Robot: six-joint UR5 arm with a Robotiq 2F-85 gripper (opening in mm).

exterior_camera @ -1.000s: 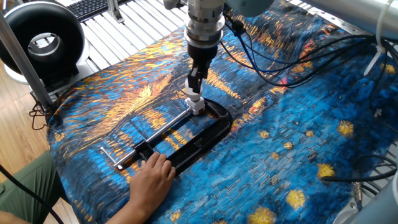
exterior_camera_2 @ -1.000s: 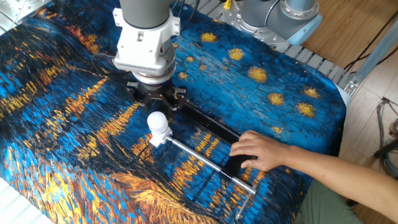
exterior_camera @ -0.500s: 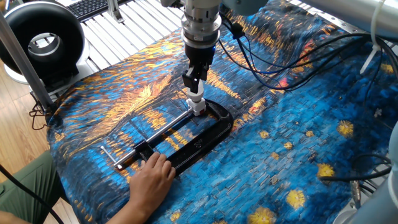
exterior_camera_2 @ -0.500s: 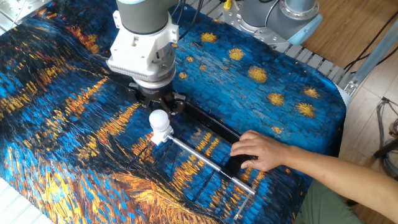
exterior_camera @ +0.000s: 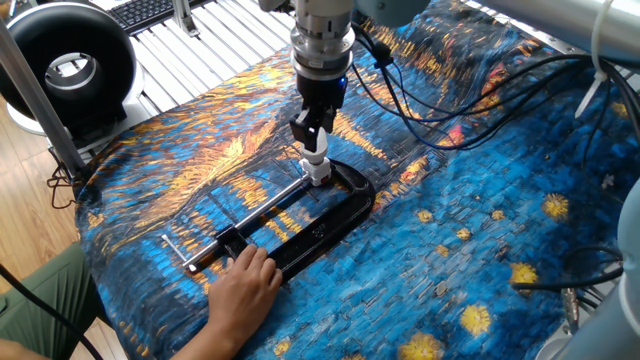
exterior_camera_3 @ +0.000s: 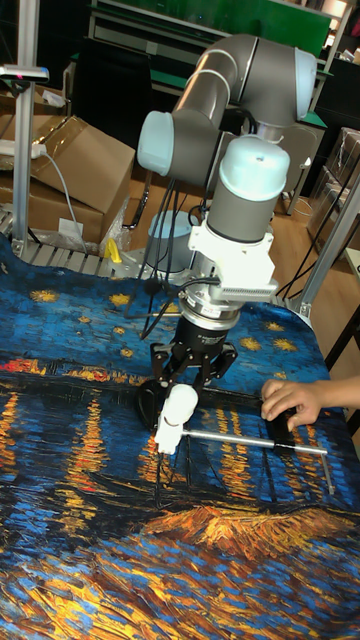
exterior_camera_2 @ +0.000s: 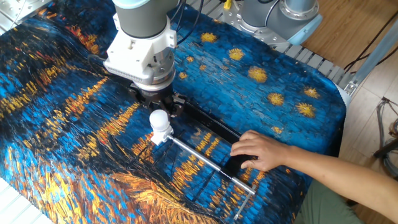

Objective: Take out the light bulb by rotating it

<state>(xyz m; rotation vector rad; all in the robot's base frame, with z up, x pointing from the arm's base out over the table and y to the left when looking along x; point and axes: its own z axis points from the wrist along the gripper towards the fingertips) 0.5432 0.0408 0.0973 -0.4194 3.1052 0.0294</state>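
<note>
The light bulb (exterior_camera: pixel 316 160) (exterior_camera_2: pixel 159 119) (exterior_camera_3: pixel 180 403) is a small white globe standing upright in a white socket (exterior_camera_2: pixel 158 137). The socket is held at the end of a black C-clamp (exterior_camera: pixel 325 228) lying on the blue and orange cloth. My gripper (exterior_camera: pixel 312 135) (exterior_camera_2: pixel 157 101) (exterior_camera_3: pixel 193 372) hangs open just above and slightly behind the bulb. Its black fingers (exterior_camera_3: pixel 160 368) are spread wider than the globe and do not grip it. The bulb's screw base is hidden inside the socket.
A person's hand (exterior_camera: pixel 245 285) (exterior_camera_2: pixel 258 151) presses the clamp's bar end down near the front edge. The clamp's silver screw rod (exterior_camera_2: pixel 205 162) runs from the socket toward that hand. Black cables (exterior_camera: pixel 440 110) trail over the cloth at the right. A black ring device (exterior_camera: pixel 65 65) stands at the back left.
The gripper has shifted slightly to the left over the bulb and settled a little closer to it. Bulb, clamp and hand have not moved.
</note>
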